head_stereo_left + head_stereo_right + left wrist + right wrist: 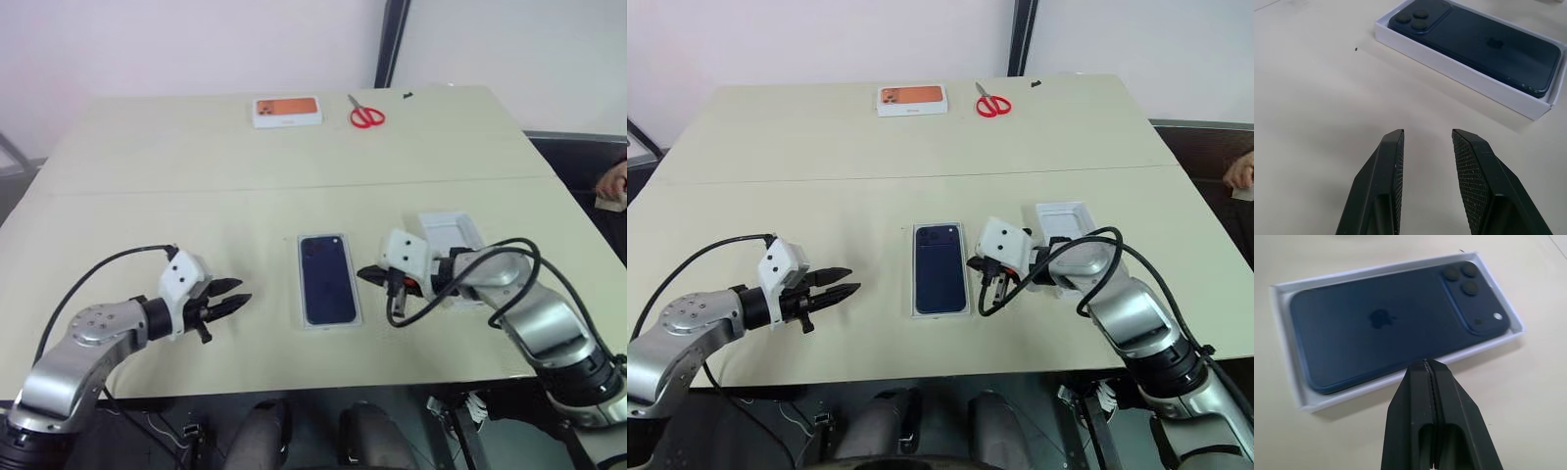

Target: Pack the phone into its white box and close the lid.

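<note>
Lying flat in white box (329, 322), phone (327, 280), lid (449, 235) beside

table (147, 186), white box (301, 318), lid (446, 233), scissors (366, 116)

Office or lab: pale worktable (147, 196), scissors (366, 116).

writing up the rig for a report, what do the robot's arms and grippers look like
Both arms are rounded silver-grey metal segments with black joint bands and a loose black cable looping outside each forearm. Each wrist ends in a boxy white housing. The left gripper and right gripper each have two black tapered fingers; their inner pads carry a fine mesh texture.
</note>
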Tool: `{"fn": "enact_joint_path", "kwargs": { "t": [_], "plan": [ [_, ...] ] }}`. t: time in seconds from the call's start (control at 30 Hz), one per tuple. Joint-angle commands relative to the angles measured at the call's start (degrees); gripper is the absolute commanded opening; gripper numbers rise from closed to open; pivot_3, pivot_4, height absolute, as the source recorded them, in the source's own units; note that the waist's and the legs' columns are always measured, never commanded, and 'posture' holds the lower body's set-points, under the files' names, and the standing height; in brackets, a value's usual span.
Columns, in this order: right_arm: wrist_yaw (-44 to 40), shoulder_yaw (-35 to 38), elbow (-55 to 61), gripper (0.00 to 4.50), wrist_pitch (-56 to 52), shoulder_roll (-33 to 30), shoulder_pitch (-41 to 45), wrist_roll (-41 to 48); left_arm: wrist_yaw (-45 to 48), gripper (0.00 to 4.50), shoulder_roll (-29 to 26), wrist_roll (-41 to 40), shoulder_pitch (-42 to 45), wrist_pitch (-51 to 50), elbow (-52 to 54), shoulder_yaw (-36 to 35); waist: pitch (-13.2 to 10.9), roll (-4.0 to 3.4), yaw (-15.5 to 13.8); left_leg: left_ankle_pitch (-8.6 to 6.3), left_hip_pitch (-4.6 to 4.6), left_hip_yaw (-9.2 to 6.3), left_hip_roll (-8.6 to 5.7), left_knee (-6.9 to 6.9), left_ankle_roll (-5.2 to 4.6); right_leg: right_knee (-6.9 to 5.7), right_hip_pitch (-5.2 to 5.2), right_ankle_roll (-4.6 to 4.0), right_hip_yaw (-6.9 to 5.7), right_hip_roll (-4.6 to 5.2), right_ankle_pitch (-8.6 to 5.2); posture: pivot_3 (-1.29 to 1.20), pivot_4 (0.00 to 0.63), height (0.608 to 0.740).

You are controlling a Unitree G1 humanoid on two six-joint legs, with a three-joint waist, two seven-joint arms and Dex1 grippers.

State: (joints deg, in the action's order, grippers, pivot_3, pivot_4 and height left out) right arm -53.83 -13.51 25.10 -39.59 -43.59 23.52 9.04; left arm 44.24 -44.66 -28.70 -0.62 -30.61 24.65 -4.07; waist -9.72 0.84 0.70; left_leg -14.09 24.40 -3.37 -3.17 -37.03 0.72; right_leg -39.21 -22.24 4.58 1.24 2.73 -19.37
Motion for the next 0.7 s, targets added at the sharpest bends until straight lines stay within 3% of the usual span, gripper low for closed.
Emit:
{"fn": "enact_joint_path", "kwargs": {
  "t": [0.03,0.1,0.23,0.7],
  "plan": [
    [1.2,2.1,2.0,0.0,0.7,-0.7,0.2,0.1,0.8,1.64,0.2,1.1,1.6,0.6,-0.2,0.7,0.0,0.0,0.0,0.0,0.0,0.0,0.0,-0.01,0.0,0.0,0.0,0.0,0.0,0.0,0.0,0.0,0.15,0.74],
    [2.5,1.6,1.0,0.0,0.7,-0.9,0.3,-1.3,0.9,1.38,0.5,1.5,2.7,0.1,-0.9,1.5,0.0,0.0,-0.1,0.0,0.0,0.0,0.0,-0.02,0.0,0.0,0.0,0.0,0.0,0.01,0.0,0.0,0.15,0.74],
    [3.9,-0.2,-1.1,0.0,0.0,-1.4,0.9,-4.0,0.4,0.02,1.2,1.2,5.7,-3.3,-2.3,2.4,0.0,0.01,-0.1,0.0,0.01,0.0,0.0,-0.05,0.0,0.0,0.01,0.0,-0.01,0.01,0.0,0.0,0.15,0.74],
    [4.6,-5.2,-2.9,0.0,-0.6,0.4,3.2,-8.0,1.8,0.02,5.4,11.1,21.5,-7.5,-8.5,18.8,0.0,0.01,-0.1,0.01,0.02,0.01,-0.01,-0.09,0.01,-0.04,-0.01,0.01,-0.01,-0.04,0.0,0.0,0.15,0.74]
  ]
}}
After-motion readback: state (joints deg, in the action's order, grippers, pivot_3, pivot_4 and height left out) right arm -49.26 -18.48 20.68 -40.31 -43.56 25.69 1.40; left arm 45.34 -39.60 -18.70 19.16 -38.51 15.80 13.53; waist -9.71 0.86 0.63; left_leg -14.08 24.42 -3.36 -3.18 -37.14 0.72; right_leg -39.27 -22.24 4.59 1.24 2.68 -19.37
